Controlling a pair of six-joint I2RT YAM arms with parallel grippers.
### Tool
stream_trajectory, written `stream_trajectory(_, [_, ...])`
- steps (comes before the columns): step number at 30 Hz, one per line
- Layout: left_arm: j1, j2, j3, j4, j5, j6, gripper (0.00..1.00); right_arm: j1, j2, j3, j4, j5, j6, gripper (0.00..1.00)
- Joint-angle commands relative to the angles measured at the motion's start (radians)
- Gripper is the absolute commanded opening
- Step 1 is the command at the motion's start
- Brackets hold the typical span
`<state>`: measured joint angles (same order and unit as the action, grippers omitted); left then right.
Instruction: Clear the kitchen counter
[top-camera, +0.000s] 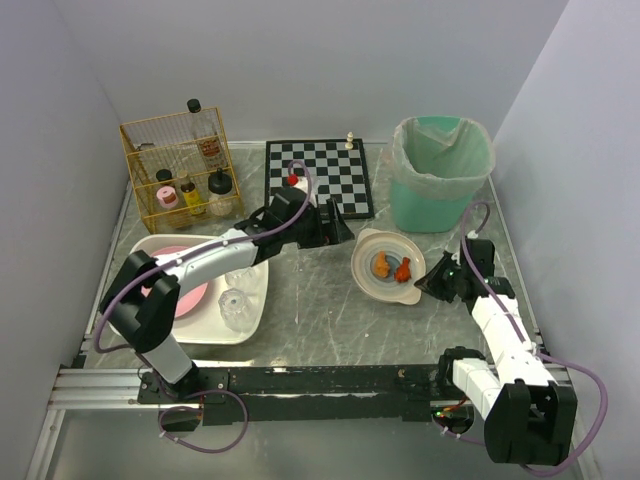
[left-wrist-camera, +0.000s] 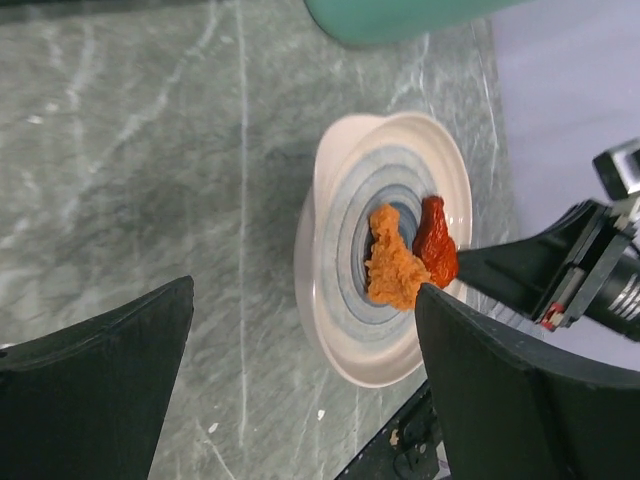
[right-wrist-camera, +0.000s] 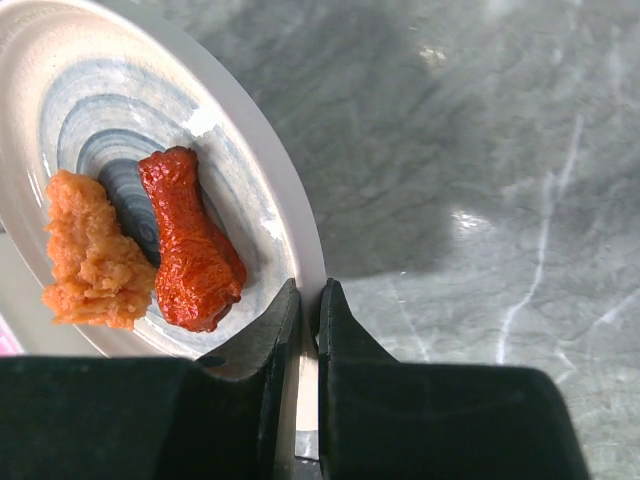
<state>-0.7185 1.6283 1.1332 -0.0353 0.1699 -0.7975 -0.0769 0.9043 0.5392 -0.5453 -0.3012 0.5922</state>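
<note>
The grey marble kitchen counter (top-camera: 320, 325) carries a white plate with blue rings (top-camera: 372, 283). On the plate lie an orange breaded piece (top-camera: 382, 265) and a red drumstick (top-camera: 403, 268). My right gripper (top-camera: 428, 281) is shut on the plate's right rim. In the right wrist view (right-wrist-camera: 310, 310) its fingers pinch the rim (right-wrist-camera: 300, 225), and the plate casts a shadow on the counter (right-wrist-camera: 500, 150). My left gripper (top-camera: 338, 226) is open and empty, left of and behind the plate. In the left wrist view (left-wrist-camera: 300, 400) it looks down on the plate (left-wrist-camera: 340, 300).
A green lined bin (top-camera: 440, 170) stands behind the plate. A chessboard (top-camera: 330, 190) lies at the back with a white piece (top-camera: 350, 140) and a small red-topped item (top-camera: 293, 180). A yellow wire rack of bottles (top-camera: 180, 170) and a white tub (top-camera: 255, 300) with dishes stand on the left.
</note>
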Motion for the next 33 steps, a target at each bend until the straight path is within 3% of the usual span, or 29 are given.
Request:
stream_trajectory(1, [-0.03,0.031,-0.007,0.075,0.052,-0.005,0.95,-0.004,-0.056,0.093,0.067,-0.128,0.021,0.0])
stream_trajectory(14, [-0.042,0.059,-0.059,0.216,0.198,-0.077,0.8,-0.004,-0.064,0.134,0.074,-0.217,0.043,0.0])
stream_trajectory(25, [-0.056,0.065,-0.049,0.221,0.227,-0.069,0.51,-0.004,-0.068,0.162,0.077,-0.227,0.057,0.0])
stream_trajectory(33, [-0.056,0.071,-0.059,0.25,0.256,-0.081,0.4,-0.006,-0.068,0.173,0.088,-0.251,0.067,0.0])
